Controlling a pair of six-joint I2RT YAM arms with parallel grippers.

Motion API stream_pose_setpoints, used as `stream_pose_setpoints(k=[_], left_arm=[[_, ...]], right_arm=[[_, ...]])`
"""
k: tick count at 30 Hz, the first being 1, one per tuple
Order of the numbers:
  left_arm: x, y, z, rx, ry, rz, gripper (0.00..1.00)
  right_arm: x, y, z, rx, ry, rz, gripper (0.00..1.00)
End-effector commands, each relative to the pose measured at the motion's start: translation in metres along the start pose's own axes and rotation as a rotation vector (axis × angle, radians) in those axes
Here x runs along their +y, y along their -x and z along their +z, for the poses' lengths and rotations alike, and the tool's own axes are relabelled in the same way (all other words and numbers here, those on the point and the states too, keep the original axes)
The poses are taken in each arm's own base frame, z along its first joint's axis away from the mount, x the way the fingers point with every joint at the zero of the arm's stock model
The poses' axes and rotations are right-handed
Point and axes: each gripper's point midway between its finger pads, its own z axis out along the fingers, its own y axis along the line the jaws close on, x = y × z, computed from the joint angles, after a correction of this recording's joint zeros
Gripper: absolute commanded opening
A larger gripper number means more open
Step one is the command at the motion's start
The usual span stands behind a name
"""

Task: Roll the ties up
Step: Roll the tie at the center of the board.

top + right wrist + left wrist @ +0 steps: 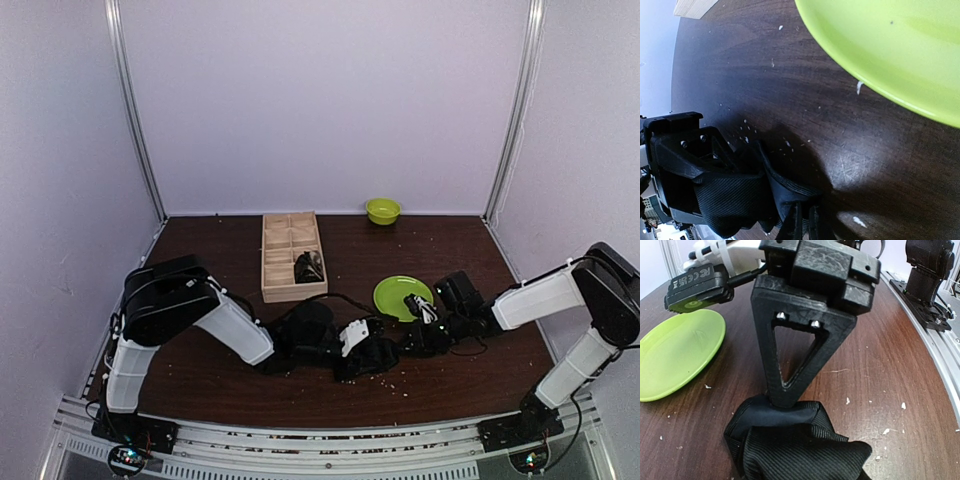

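A black tie (388,354) lies bunched on the brown table between my two grippers. My left gripper (366,352) is shut on one end of it. In the left wrist view one triangular finger (790,355) presses its tip into the folded ribbed fabric (800,450), and the other finger is hidden. My right gripper (416,340) is shut on the other end. In the right wrist view its fingers (801,227) pinch the tie's edge (785,192). Another tie (308,266) sits rolled in a compartment of the wooden box (276,262).
A green plate (395,292) lies just behind the grippers; it also shows in the left wrist view (675,355) and the right wrist view (890,50). A green bowl (382,210) stands at the back wall. Crumbs dot the table.
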Motion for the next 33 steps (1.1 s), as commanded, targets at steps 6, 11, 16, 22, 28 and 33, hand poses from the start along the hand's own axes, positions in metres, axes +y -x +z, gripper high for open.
stream_pose_setpoints(k=[6, 11, 16, 22, 28, 33], left_arm=[[-0.005, -0.025, -0.005, 0.075, -0.041, -0.046, 0.37], [-0.007, -0.023, -0.005, 0.064, -0.048, -0.048, 0.37], [-0.005, -0.024, -0.005, 0.069, -0.041, -0.052, 0.37], [0.001, -0.012, -0.011, 0.046, -0.011, -0.06, 0.38], [0.014, 0.022, -0.025, 0.038, 0.075, -0.046, 0.38], [0.02, 0.002, -0.024, 0.137, 0.103, -0.012, 0.38]], right_arm=[[0.02, 0.015, -0.021, -0.06, -0.022, -0.068, 0.07], [0.028, 0.022, -0.021, -0.077, -0.012, -0.082, 0.08], [0.025, 0.016, 0.0, -0.028, -0.01, -0.079, 0.07], [0.005, 0.001, 0.018, 0.032, -0.056, -0.06, 0.07], [-0.017, -0.016, 0.025, 0.073, -0.105, -0.025, 0.06], [-0.025, -0.023, 0.025, 0.075, -0.123, -0.016, 0.07]])
